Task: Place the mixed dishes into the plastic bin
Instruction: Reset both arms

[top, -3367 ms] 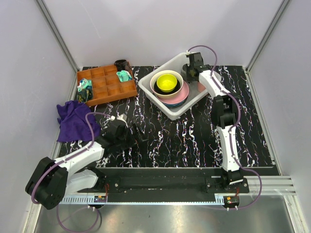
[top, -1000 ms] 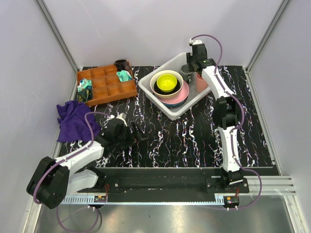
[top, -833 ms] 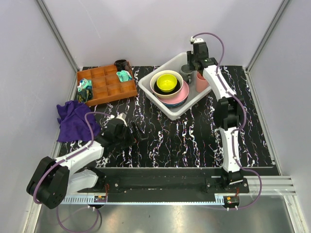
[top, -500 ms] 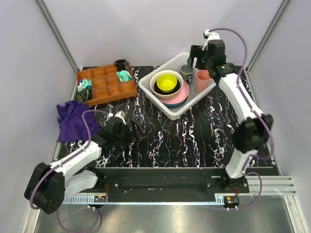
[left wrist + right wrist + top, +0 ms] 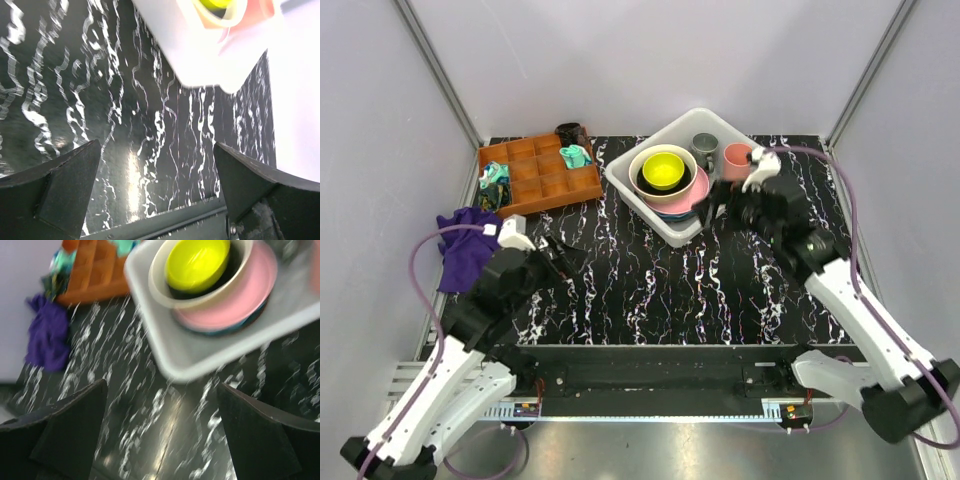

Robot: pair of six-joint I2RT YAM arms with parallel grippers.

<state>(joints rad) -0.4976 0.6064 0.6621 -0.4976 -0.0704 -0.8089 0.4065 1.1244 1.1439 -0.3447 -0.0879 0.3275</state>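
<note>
The stack of dishes point(image 5: 665, 178) is nested in the bin point(image 5: 638, 205) at one o'clock, with the cup point(image 5: 735, 160) and mug point(image 5: 704, 148) tucked beside it, likely to save room. The left gripper point(image 5: 557, 254) and right gripper point(image 5: 717, 215) are held spread apart, and nothing is gripped.

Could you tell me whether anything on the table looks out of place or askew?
Nothing looks spilled or damaged. The plastic bin sits turned at an angle to the table edges, dishes stacked neatly inside.
</note>
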